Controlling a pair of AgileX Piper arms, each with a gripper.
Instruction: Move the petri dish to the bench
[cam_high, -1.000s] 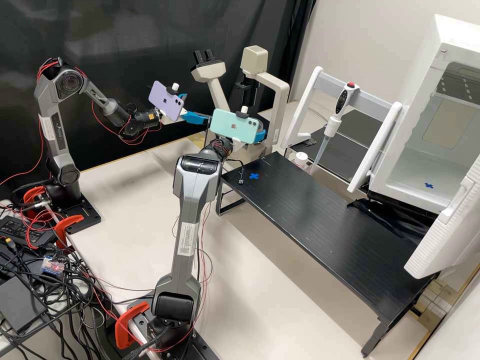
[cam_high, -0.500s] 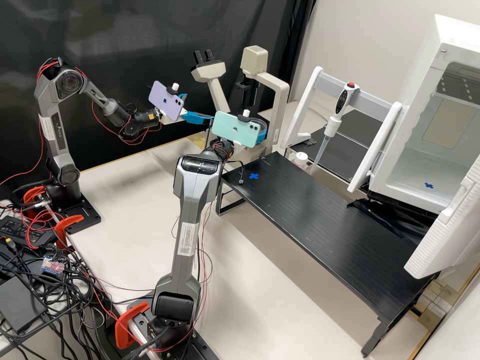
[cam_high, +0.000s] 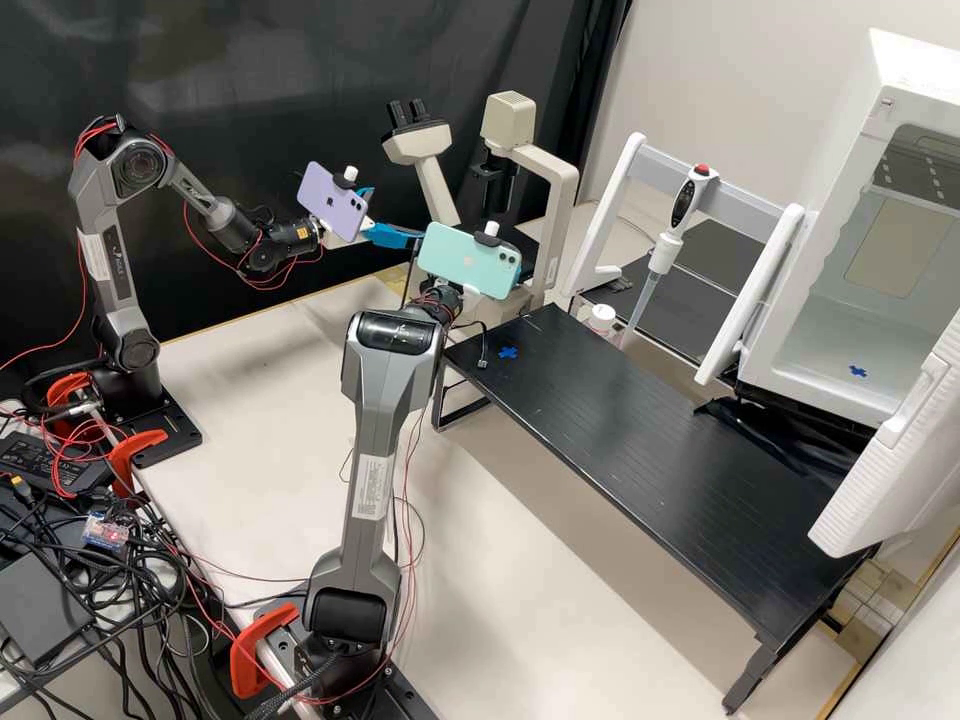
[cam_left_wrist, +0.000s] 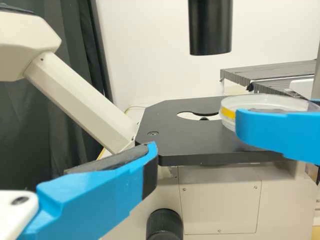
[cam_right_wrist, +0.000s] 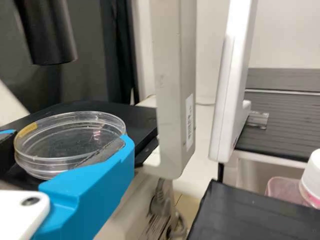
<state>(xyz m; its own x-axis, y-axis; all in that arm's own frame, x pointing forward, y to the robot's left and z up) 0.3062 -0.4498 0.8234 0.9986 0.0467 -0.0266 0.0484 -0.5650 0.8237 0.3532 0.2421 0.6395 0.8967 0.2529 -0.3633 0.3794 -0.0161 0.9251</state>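
Between 2 blue fingers (cam_right_wrist: 92, 187), right wrist view shows petri dish (cam_right_wrist: 65, 142).

The petri dish (cam_right_wrist: 67, 142), round, shallow and transparent, with a yellow mark on its rim, is held roughly level between blue jaws. The bench (cam_high: 640, 440) is black, finely grooved and legged, slanting from the high view's centre towards its lower right.
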